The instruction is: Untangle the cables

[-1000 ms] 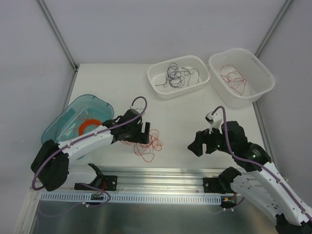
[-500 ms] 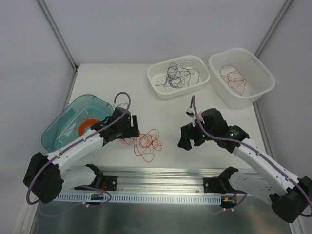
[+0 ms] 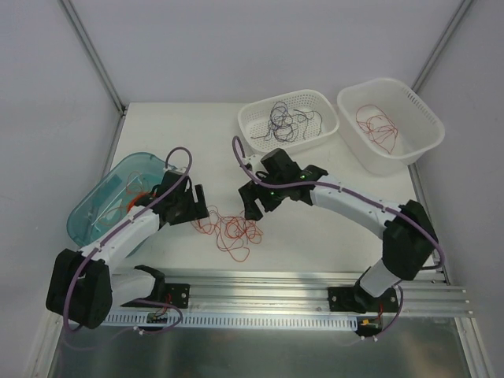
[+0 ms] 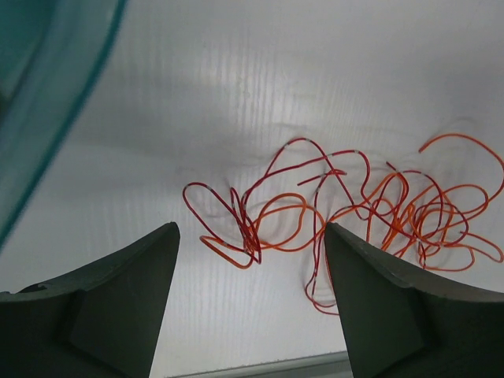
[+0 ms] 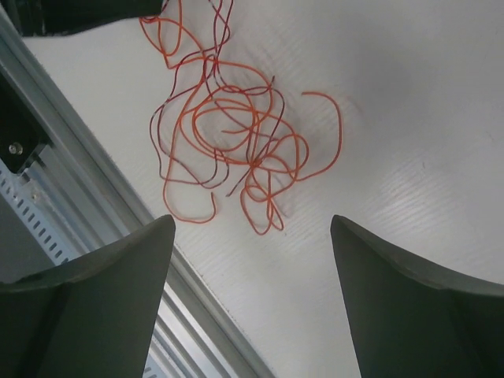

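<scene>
A loose tangle of red cables (image 3: 231, 231) lies on the white table near the front edge. It shows in the left wrist view (image 4: 354, 209) and in the right wrist view (image 5: 228, 138). My left gripper (image 3: 191, 207) is open and empty just left of the tangle. My right gripper (image 3: 253, 203) is open and empty just right of and behind the tangle. Dark cables (image 3: 282, 120) lie in the low white basket (image 3: 324, 106). More red cables (image 3: 378, 128) lie in the deeper white basket (image 3: 421, 118).
A teal tub (image 3: 90, 206) at the left holds a flat orange coil (image 3: 142, 205). A metal rail (image 3: 276, 276) runs along the table's front edge, also in the right wrist view (image 5: 87, 213).
My right arm has swung far to the left, from the right side to beside the tangle. My left gripper has drawn back left off the tangle.
</scene>
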{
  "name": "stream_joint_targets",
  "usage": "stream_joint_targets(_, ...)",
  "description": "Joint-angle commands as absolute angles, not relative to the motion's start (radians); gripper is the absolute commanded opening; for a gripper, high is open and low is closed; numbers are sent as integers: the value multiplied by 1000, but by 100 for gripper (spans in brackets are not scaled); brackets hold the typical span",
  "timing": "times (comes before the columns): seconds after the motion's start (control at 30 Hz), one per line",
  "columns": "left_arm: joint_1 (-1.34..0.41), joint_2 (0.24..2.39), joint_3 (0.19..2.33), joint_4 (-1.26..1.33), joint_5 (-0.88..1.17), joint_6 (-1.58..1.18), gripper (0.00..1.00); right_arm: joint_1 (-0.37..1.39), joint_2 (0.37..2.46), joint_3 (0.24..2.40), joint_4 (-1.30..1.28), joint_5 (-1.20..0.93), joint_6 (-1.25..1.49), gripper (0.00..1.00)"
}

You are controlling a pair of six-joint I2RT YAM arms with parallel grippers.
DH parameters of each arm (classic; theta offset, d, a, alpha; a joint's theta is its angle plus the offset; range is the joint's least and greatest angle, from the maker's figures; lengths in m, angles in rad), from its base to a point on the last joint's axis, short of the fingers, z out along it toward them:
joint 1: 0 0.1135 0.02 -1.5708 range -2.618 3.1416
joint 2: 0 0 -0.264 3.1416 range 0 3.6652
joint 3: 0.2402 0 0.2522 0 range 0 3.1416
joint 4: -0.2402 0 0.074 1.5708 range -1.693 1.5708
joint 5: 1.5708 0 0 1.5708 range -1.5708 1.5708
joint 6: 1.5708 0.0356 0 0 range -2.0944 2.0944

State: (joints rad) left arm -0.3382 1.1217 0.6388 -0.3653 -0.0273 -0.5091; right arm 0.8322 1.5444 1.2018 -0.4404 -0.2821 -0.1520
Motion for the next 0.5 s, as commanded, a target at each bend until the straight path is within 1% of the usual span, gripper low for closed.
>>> stream_joint_targets(0.0, -330, 1155, 661, -367, 81, -485, 75, 836, 1638, 1301, -430, -304, -207, 84)
stream_joint_targets(0.13, -330, 1154, 650, -362, 51, -520, 76, 847, 1735, 1373, -429, -374, -271, 81)
stream_joint_targets(0.17, -331, 1151, 643, -362, 67, -529, 76, 845, 1752, 1387, -433, -415, -281, 79)
stream_joint_targets(0.3, -331, 1124, 615, -361, 89, -549, 77, 847, 1836, 1420, -407, -468, -307, 74)
stream_joint_targets(0.4, -331, 1114, 601, -362, 78, -561, 77, 848, 1871, 1420, -359, -508, -287, 67)
stream_joint_targets(0.43, -331, 1115, 600, -361, 80, -566, 77, 850, 1879, 1420, -353, -520, -284, 62)
stream_joint_targets(0.47, -330, 1118, 600, -362, 80, -569, 77, 853, 1888, 1424, -345, -525, -284, 60)
